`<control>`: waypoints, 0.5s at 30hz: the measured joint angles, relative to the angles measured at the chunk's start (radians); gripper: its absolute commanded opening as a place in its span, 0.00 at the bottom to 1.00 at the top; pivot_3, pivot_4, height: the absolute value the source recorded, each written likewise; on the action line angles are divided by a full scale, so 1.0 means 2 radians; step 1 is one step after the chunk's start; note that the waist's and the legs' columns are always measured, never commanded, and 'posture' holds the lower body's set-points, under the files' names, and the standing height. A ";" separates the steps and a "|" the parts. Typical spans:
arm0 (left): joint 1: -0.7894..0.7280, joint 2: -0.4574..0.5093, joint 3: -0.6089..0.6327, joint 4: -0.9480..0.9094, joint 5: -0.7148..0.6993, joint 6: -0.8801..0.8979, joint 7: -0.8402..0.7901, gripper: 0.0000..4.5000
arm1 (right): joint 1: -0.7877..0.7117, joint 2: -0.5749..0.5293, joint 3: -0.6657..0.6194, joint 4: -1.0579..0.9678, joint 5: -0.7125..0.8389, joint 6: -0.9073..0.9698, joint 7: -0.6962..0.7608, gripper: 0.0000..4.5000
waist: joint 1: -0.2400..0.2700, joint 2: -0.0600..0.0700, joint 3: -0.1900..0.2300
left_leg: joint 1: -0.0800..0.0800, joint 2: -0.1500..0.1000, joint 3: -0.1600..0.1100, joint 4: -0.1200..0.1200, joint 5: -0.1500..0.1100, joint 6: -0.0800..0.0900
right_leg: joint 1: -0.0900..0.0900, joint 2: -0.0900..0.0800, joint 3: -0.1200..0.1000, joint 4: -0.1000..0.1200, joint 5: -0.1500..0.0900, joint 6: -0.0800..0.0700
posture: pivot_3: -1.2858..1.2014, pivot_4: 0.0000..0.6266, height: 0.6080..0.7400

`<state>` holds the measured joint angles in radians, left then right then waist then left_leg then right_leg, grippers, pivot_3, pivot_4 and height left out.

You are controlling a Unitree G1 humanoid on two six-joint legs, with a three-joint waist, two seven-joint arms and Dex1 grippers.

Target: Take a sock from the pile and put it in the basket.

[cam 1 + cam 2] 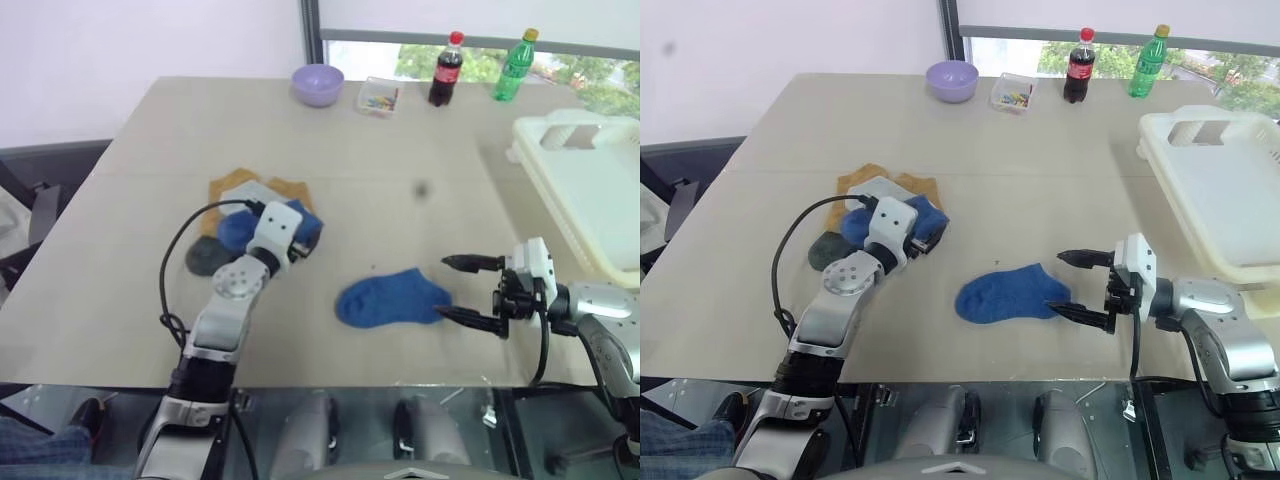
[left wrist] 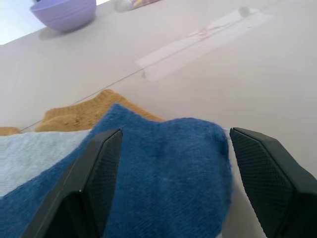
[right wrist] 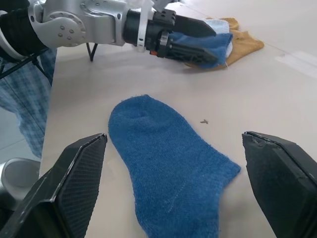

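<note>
Take the table (image 1: 420,160) as your landmark. At its near edge your right gripper (image 1: 462,290) points toward the middle of the table with its two fingers spread wide and nothing between them. Just beside its fingertips a single blue sock (image 1: 390,300) lies flat on the table; from the head views you cannot tell if the lower fingertip touches it.

A little farther in, on your left side of the table, your left gripper (image 3: 198,42) reaches level over the pile (image 1: 250,215). Its fingers are partly open, and a blue sock of the pile (image 2: 163,173) sits between them without being squeezed; in the left wrist view a gap shows beside one finger. Under this blue sock you see a light grey sock (image 2: 34,153) and a mustard-yellow sock (image 2: 84,111), and a dark grey sock (image 1: 207,257) lies at the near side of the pile.

The basket (image 1: 1230,190) stands at the right edge of the table, well apart from the pile.

At the far edge stand a lilac bowl (image 1: 318,84), a small clear box (image 1: 379,96), a cola bottle (image 1: 446,68) and a green bottle (image 1: 516,66).
</note>
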<state>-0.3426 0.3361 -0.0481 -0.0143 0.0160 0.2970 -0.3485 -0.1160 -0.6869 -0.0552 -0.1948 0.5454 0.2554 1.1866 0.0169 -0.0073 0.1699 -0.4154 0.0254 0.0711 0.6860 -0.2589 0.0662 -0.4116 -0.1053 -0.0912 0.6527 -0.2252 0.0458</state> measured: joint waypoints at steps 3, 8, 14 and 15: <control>0.002 0.000 0.001 0.003 0.000 -0.001 0.002 0.82 | 0.000 0.000 0.000 0.000 -0.003 0.000 0.000 1.00 | 0.000 0.000 0.000 | 0.000 0.000 0.000 0.000 0.000 0.000 | 0.000 0.000 0.000 0.000 0.000 0.000 | 0.52 0.24 0.95; 0.002 -0.001 0.004 0.003 0.000 -0.004 0.004 0.82 | 0.000 0.006 0.000 0.003 -0.007 -0.007 -0.003 1.00 | 0.000 0.000 0.000 | 0.000 0.000 0.000 0.000 0.000 0.000 | 0.000 0.000 0.000 0.000 0.000 0.000 | 0.52 0.24 0.95; 0.003 -0.003 0.004 0.003 0.000 -0.004 0.003 0.47 | 0.000 0.010 0.000 0.006 -0.009 -0.010 -0.004 1.00 | 0.000 0.000 0.000 | 0.000 0.000 0.000 0.000 0.000 0.000 | 0.000 0.000 0.000 0.000 0.000 0.000 | 0.52 0.24 0.95; 0.003 -0.003 0.004 0.003 0.000 -0.004 0.003 0.47 | 0.000 0.010 0.000 0.006 -0.009 -0.010 -0.004 1.00 | 0.000 0.000 0.000 | 0.000 0.000 0.000 0.000 0.000 0.000 | 0.000 0.000 0.000 0.000 0.000 0.000 | 0.52 0.24 0.95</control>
<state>-0.3364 0.3297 -0.0402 -0.0085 0.0163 0.2891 -0.3416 -0.1162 -0.6673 -0.0551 -0.1819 0.5270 0.2345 1.1778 0.0169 -0.0072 0.1699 -0.4155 0.0254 0.0711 0.6860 -0.2589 0.0661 -0.4115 -0.1052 -0.0913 0.6526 -0.2252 0.0458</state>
